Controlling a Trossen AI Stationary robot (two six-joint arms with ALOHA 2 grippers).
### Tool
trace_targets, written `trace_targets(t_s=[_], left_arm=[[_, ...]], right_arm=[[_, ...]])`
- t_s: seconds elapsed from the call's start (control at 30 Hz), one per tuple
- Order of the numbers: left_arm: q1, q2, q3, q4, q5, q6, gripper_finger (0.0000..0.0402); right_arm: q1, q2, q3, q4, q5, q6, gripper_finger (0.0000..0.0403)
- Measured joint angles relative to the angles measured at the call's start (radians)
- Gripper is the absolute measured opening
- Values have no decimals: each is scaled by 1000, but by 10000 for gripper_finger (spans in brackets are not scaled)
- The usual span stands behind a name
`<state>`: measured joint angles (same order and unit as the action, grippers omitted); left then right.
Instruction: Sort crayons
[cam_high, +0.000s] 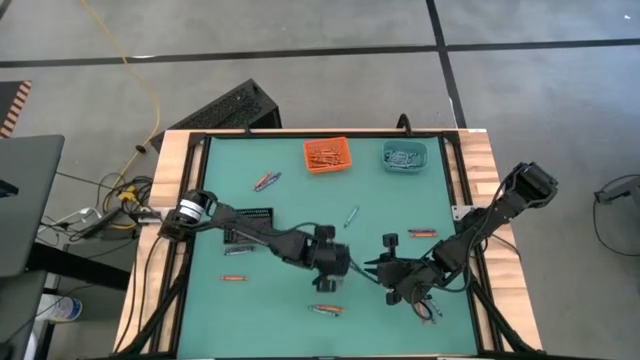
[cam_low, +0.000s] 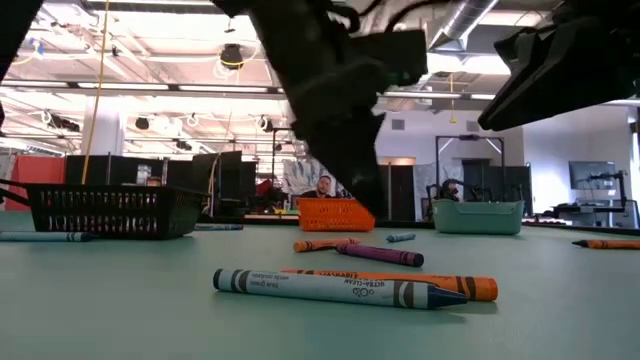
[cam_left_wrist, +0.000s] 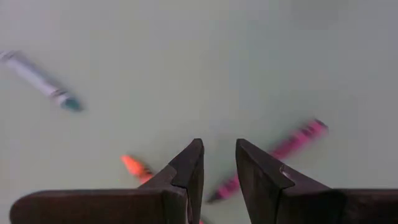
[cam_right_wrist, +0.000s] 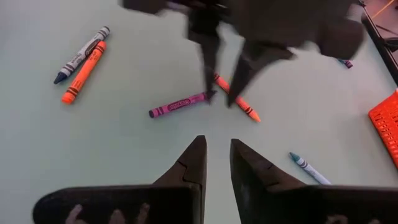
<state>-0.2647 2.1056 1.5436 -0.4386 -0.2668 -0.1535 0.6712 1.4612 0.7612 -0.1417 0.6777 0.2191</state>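
My left gripper (cam_right_wrist: 221, 93) hangs open, fingers pointing down, just above a purple crayon (cam_right_wrist: 179, 103) and an orange crayon (cam_right_wrist: 239, 101) lying flat near the mat's middle. In the left wrist view the purple crayon (cam_left_wrist: 283, 151) and the orange one (cam_left_wrist: 134, 165) lie either side of the gripper (cam_left_wrist: 219, 155), with the purple one's dark tip showing between the fingers, on the mat below. My right gripper (cam_right_wrist: 216, 155) waits open and empty to the right, pointing toward them. A blue crayon (cam_low: 330, 288) and an orange crayon (cam_low: 465, 286) lie side by side nearer the front. High up, the arms hide the purple crayon.
At the mat's far edge stand an orange bin (cam_high: 327, 156) and a teal bin (cam_high: 404, 155), both holding crayons; a black bin (cam_high: 248, 215) is at the left. Loose crayons lie scattered: a teal one (cam_high: 351, 215), an orange one (cam_high: 422, 232), a pair (cam_high: 266, 181).
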Motion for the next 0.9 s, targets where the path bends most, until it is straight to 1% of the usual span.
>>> trace_targets(t_s=[0.17, 0.3, 0.57, 0.73, 0.8, 0.9], left_arm=[[72, 2, 0, -69, 33, -203, 82], [107, 5, -31, -93, 42, -282, 82], [109, 2, -101, -49, 46, -304, 82], [109, 0, -124, -52, 64, -281, 79], [109, 0, -127, -52, 63, -272, 67], [109, 1, -128, -46, 64, -246, 34]], right_arm=[[0, 0, 0, 0, 0, 0, 69], [0, 0, 0, -3, 0, 0, 69], [0, 0, 0, -3, 0, 0, 69], [0, 0, 0, -2, 0, 0, 69], [0, 0, 0, -2, 0, 0, 69], [0, 0, 0, 0, 0, -1, 69]])
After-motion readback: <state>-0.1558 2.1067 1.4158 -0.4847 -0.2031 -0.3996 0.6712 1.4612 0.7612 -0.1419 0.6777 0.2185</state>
